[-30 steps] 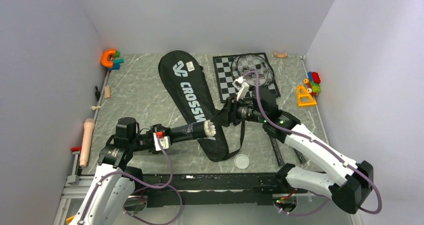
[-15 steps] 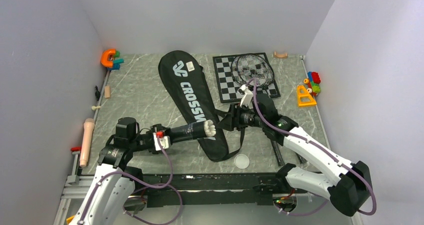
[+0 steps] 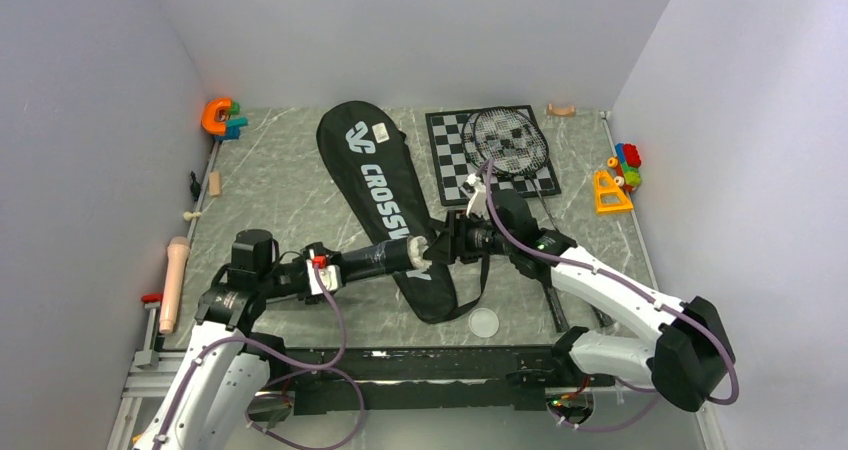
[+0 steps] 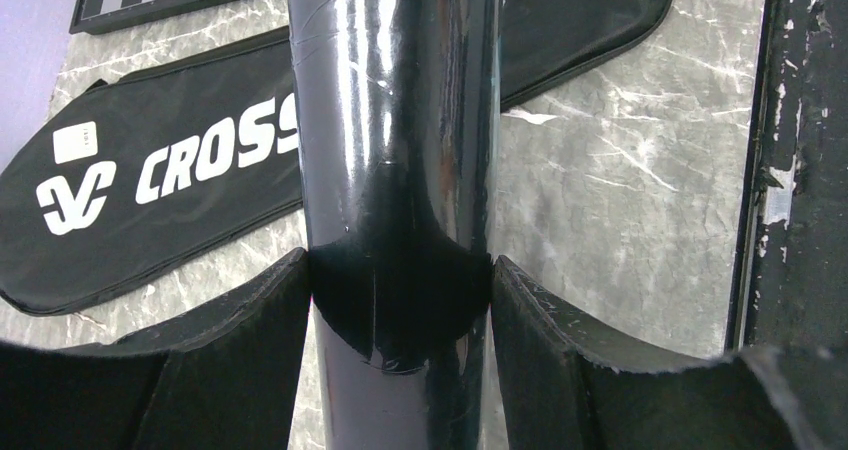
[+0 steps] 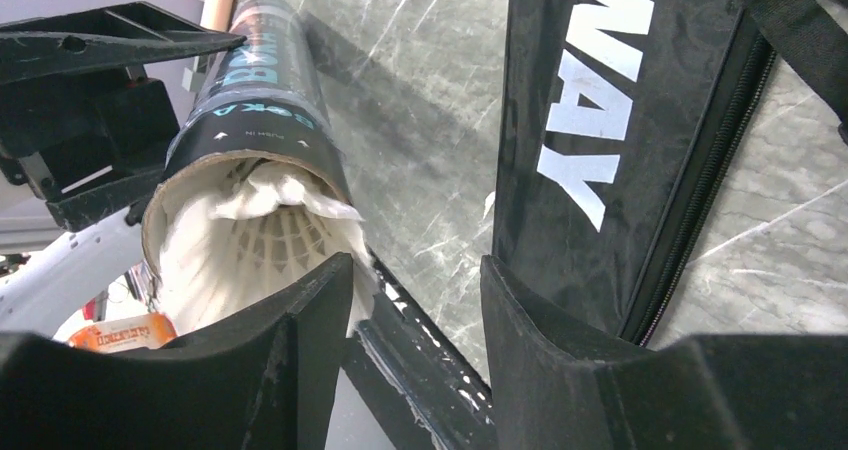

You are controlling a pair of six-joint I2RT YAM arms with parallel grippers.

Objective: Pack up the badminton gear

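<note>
From above, the left claw (image 3: 335,267) holds the tube (image 3: 385,258) level over the bag (image 3: 375,180); its wrist view shows it clamped tight; right wrist, the right claw (image 5: 415,290) gapes empty at the tube's mouth, where the shuttlecock (image 5: 265,235) could crumple if nudged crooked.

tube (image 4: 392,150) ends off-frame, left wrist view

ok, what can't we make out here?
- Shuttlecock count: right wrist shows only the top one; tube wall hides any below.
- Tube mouth: left wrist, cut off at top edge.
- Right fingers touching feathers or not: right wrist, one finger covers the lower rim; top view too small.
- Bag zipped or open: top view too small; right wrist shows only a stretch of zip.
</note>
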